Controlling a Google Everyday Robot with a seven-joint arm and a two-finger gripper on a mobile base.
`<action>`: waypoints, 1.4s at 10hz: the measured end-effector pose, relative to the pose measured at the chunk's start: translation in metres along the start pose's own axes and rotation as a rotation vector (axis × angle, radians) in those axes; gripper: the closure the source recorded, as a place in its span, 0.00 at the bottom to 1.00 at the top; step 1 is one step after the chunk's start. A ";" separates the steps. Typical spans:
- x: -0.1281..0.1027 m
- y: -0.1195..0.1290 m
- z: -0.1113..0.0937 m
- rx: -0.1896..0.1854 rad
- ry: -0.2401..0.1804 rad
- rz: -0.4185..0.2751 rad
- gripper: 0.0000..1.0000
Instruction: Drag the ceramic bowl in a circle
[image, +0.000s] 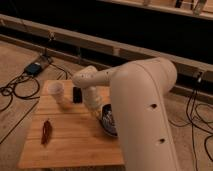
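The ceramic bowl (108, 120) sits just right of the middle of the wooden table (70, 142), partly hidden by the arm (145, 110); the gripper (99, 113) reaches down at its left rim; a white cup (56, 92), a dark block (77, 94) and a reddish object (46, 132) lie to the left.

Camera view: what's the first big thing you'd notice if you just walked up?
The huge white robot arm fills the right side and bends down over the wooden table. Its hand reaches to the rim of the glossy black ceramic bowl just right of the table's middle, half hidden behind the arm. Further left are a small white cup, a dark little block beside it, and a reddish thing near the front-left.
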 end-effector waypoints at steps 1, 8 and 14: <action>-0.008 0.010 -0.001 0.007 -0.007 -0.024 1.00; 0.010 0.094 0.004 0.059 0.002 -0.282 0.86; 0.018 0.094 0.005 0.099 0.012 -0.330 0.78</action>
